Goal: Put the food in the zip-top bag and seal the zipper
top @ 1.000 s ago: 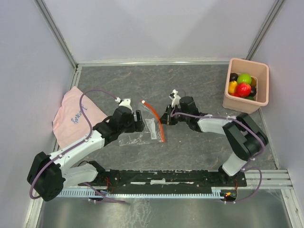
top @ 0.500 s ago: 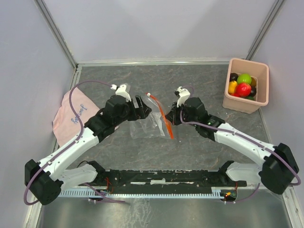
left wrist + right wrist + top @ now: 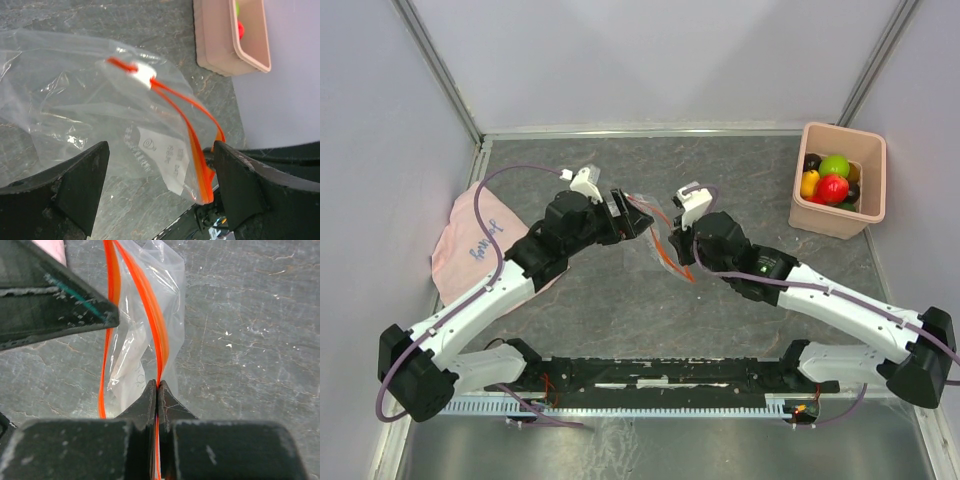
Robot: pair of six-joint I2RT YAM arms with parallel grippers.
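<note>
Above the middle of the grey stone-patterned table (image 3: 750,175), between the two wrists, hangs the zip-top bag (image 3: 655,238), clear and crinkled, its mouth parted so that the zipper (image 3: 151,310) runs as two separate red-orange strips. The right gripper (image 3: 157,386) is pinched tight on one of those strips, jaws pressed together with the orange edge sandwiched between them. The left gripper (image 3: 632,215) stands spread wide just beside the bag's far-left corner. From its wrist camera the bag fills the gap between the two black fingers, the small white end piece (image 3: 141,76) toward the top and the white label (image 3: 167,156) lower down. Whether either finger touches the plastic cannot be told. One left finger (image 3: 55,310) shows in the right wrist view, its tip just beside the loose strip. All the food (image 3: 833,186) lies in the pink bin (image 3: 826,221) – red, green, yellow and dark pieces heaped together – tucked into the far right corner against the wall, well apart from the bag. Bare tabletop stretches between bag and bin and along the far edge. A pink cloth (image 3: 460,245) lies crumpled against the left wall, partly under the left arm.
</note>
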